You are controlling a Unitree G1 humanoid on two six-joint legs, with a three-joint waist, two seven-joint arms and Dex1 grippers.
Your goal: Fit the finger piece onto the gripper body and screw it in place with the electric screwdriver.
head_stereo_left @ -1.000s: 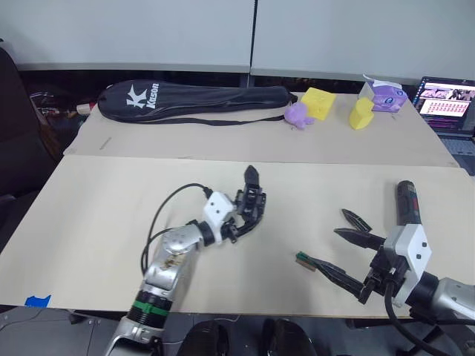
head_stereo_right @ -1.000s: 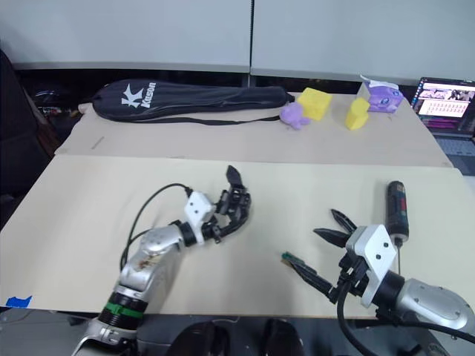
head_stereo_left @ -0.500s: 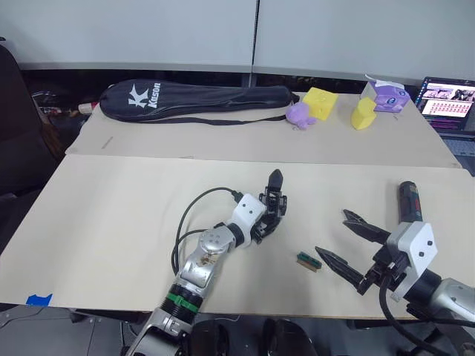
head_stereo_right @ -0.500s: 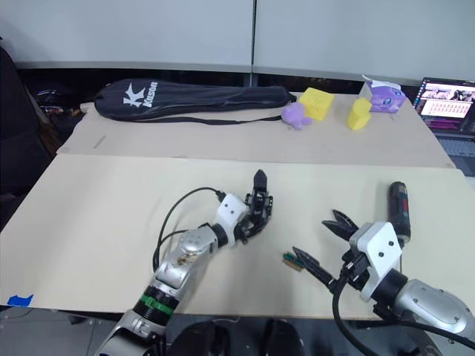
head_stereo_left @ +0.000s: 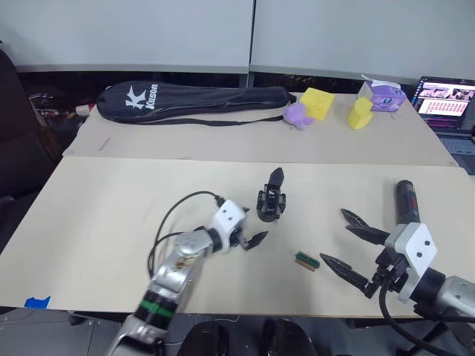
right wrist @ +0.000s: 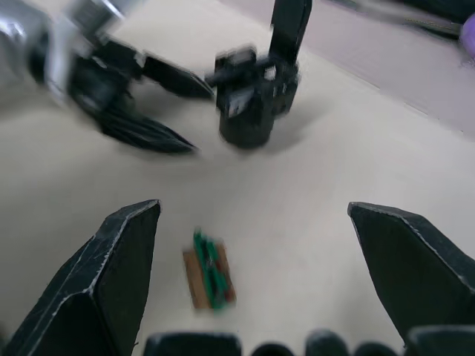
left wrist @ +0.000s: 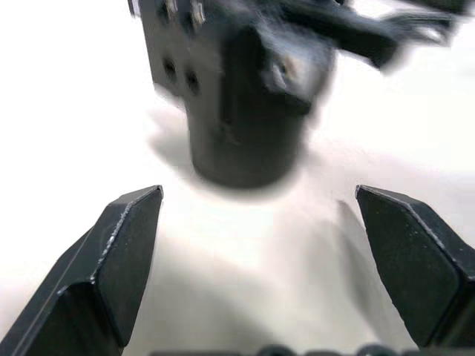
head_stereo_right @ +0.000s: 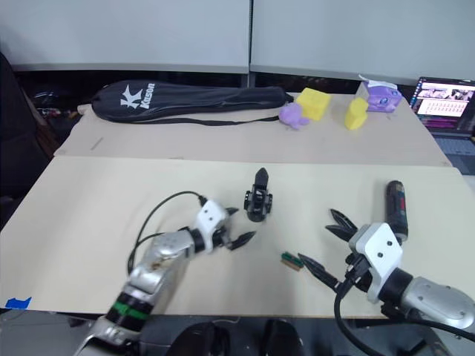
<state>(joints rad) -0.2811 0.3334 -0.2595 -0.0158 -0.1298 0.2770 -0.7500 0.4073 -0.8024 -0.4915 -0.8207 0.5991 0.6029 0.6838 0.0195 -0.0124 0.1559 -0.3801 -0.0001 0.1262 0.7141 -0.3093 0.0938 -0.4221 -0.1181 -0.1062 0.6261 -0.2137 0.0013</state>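
The gripper body (head_stereo_left: 271,205) stands upright on the beige table, a black blocky assembly with the finger piece (head_stereo_left: 275,178) rising from its top, tip up. My left gripper (head_stereo_left: 251,228) is open just in front and left of it, apart from it; the left wrist view shows the gripper body (left wrist: 237,89) beyond the spread fingertips (left wrist: 133,222). My right gripper (head_stereo_left: 332,236) is open over the table's right front. In its wrist view the gripper body (right wrist: 252,96) and finger piece (right wrist: 289,26) stand ahead. The electric screwdriver (head_stereo_left: 405,202) lies behind the right gripper.
A small green block (head_stereo_left: 306,261) lies between the grippers, close to the right gripper's lower finger. A long black racket bag (head_stereo_left: 193,100), yellow blocks (head_stereo_left: 318,102), a purple toy (head_stereo_left: 298,115), a purple box (head_stereo_left: 386,95) and a laptop (head_stereo_left: 445,100) line the back.
My left gripper has let go of the gripper body, which now stands alone on the table. The gripper opened and drew back toward the near left. The right gripper barely moved.
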